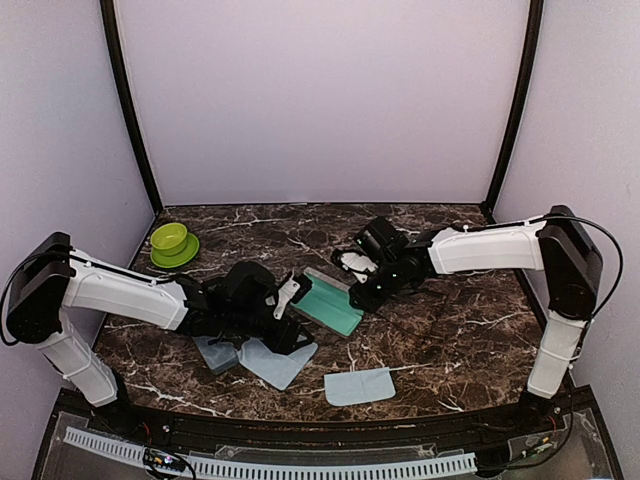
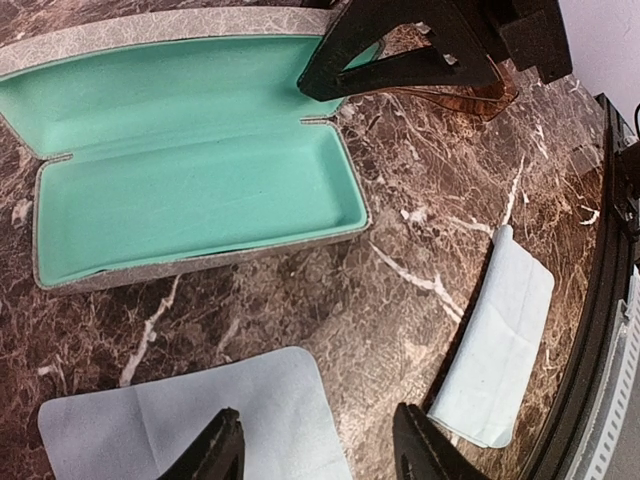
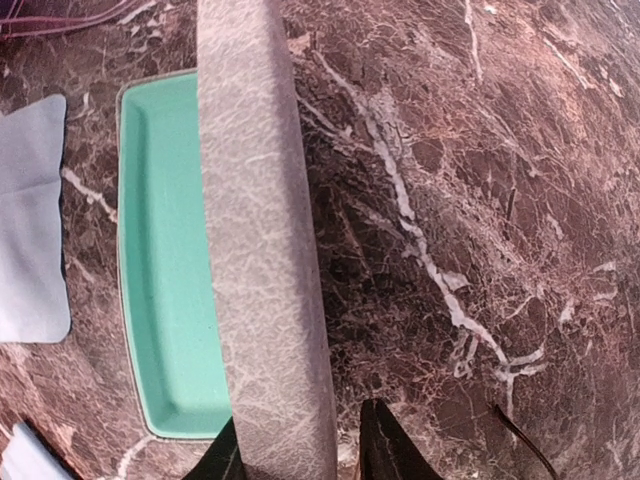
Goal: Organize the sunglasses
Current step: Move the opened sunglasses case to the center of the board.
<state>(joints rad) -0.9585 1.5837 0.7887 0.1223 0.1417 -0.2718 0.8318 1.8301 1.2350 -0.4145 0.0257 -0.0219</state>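
Observation:
An open grey case [image 1: 332,303] with teal lining [image 2: 190,190] lies mid-table. My right gripper [image 1: 358,297] straddles its raised lid [image 3: 262,250]. In the right wrist view [image 3: 300,432] one finger touches the lid and a narrow gap shows at the other. The sunglasses show only as a brownish lens [image 2: 452,97] on the marble behind the case, under the right gripper's fingers [image 2: 400,55]. My left gripper [image 2: 320,430] is open and empty, low over a pale blue cloth [image 2: 190,420] in front of the case. It also shows in the top view [image 1: 285,325].
A second cloth [image 1: 360,385] lies near the front edge, and also shows in the left wrist view [image 2: 500,345]. A pale blue-grey piece [image 1: 215,352] lies partly under my left arm. A green bowl [image 1: 172,243] stands at the back left. Walls enclose the table.

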